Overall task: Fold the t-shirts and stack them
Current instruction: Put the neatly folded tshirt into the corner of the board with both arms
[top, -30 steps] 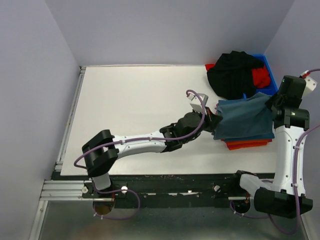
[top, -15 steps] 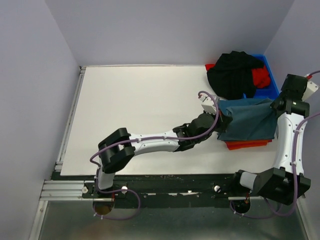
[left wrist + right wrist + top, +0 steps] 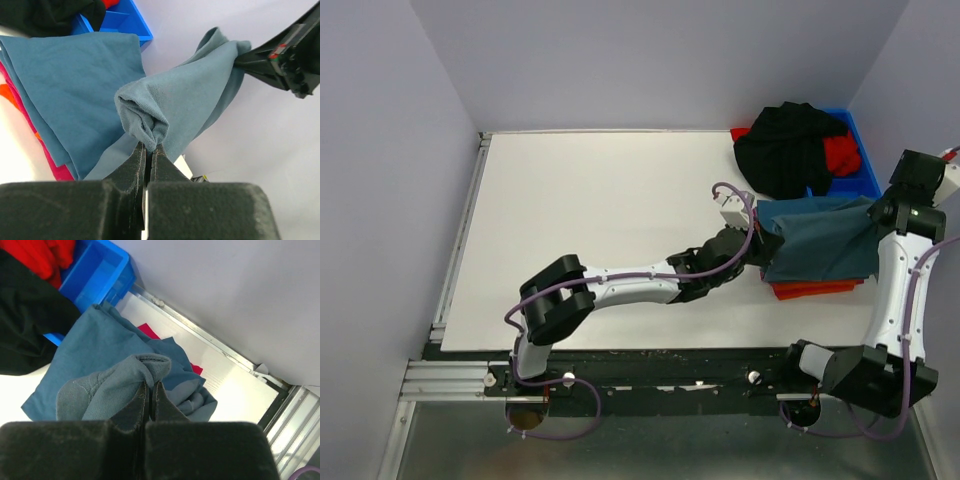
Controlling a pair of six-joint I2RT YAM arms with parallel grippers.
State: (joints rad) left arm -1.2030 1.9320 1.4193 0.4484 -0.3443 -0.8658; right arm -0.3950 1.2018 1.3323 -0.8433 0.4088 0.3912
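Note:
A dusty teal-blue t-shirt (image 3: 820, 245) hangs stretched between both grippers above a stack of folded t-shirts at the table's right. My left gripper (image 3: 757, 236) is shut on a bunched fold of its left edge (image 3: 145, 125). My right gripper (image 3: 873, 210) is shut on the opposite edge (image 3: 145, 365). In the left wrist view the right gripper (image 3: 242, 56) shows pinching the far corner. Under the held shirt lies a folded blue t-shirt (image 3: 65, 85), with red (image 3: 820, 284) and orange (image 3: 810, 292) ones below it. A black t-shirt (image 3: 788, 145) and a red one (image 3: 840, 152) lie heaped on the bin.
A rigid blue plastic bin (image 3: 863, 160) stands at the back right corner, behind the stack. The table's metal rail (image 3: 200, 335) and the right wall run close beside the right gripper. White tabletop (image 3: 590, 220) stretches to the left of the stack.
Both grippers have carried the teal-blue shirt to the right, over the stack. The left arm has reached further right and the right gripper has drawn back toward the wall.

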